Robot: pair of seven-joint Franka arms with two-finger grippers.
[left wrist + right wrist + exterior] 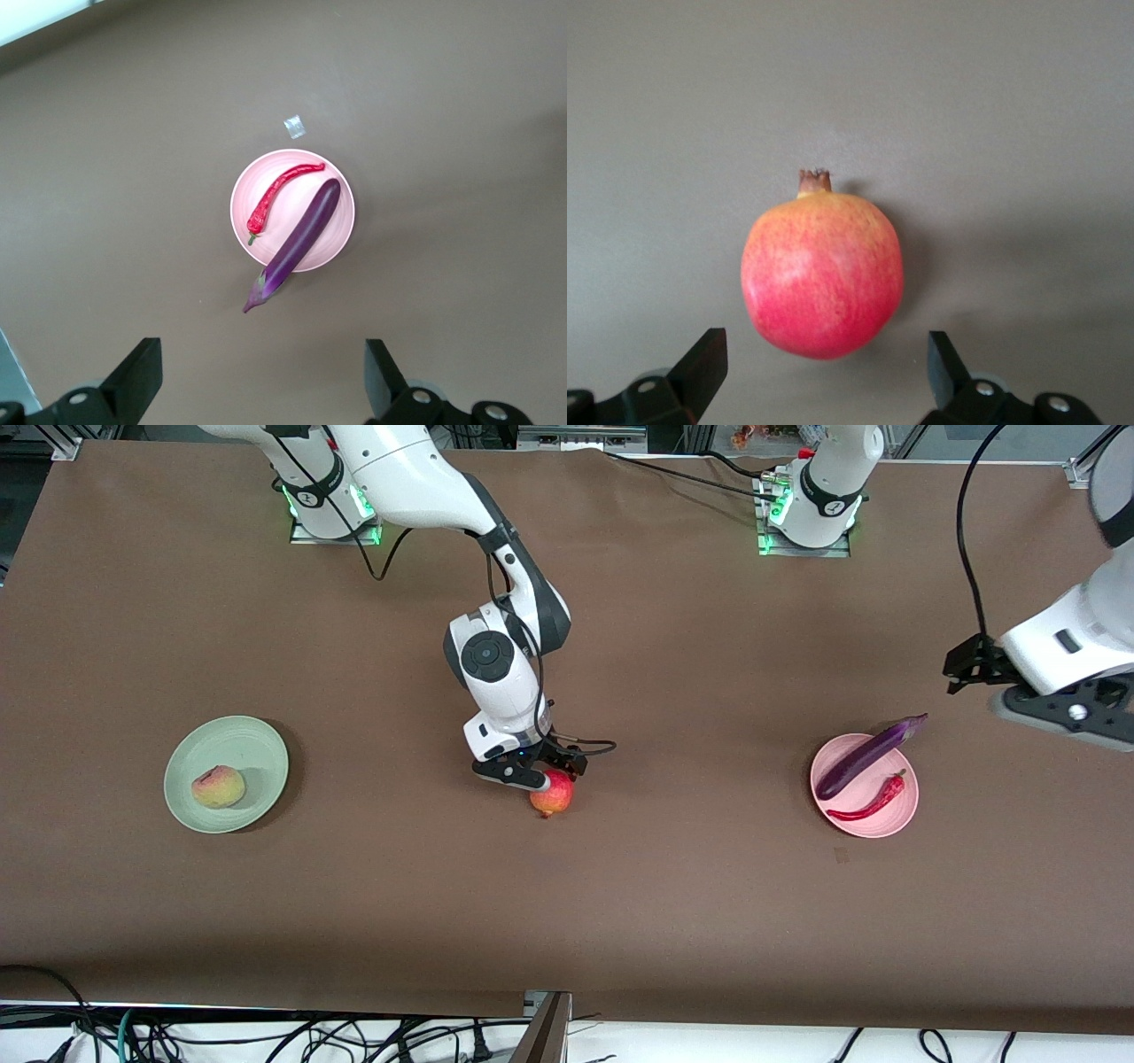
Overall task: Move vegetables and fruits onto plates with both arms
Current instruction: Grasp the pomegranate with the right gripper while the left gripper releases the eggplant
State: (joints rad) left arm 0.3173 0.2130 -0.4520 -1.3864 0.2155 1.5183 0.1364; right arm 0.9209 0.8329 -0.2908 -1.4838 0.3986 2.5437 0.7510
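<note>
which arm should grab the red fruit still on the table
Right. The right gripper hangs open just over the red fruit, fingers either side. The left gripper waits open high above the pink plate, away from it.

Bare bench point(673, 886) all round the red fruit point(552, 794), nothing crowding it. Right gripper point(532, 772) directly over that fruit, fingers point(700, 367) spread wide, room either side of it. Wide open stretch between fruit and green plate point(257, 746); only the pale fruit point(218, 786) on it, most of the dish free. Pink plate point(890, 825) crowded: eggplant point(868, 755) lying across and overhanging the rim, chili point(873, 801) beside it. Left gripper point(264, 376) high over the bench near that plate, fingers apart, nothing underneath.
</note>
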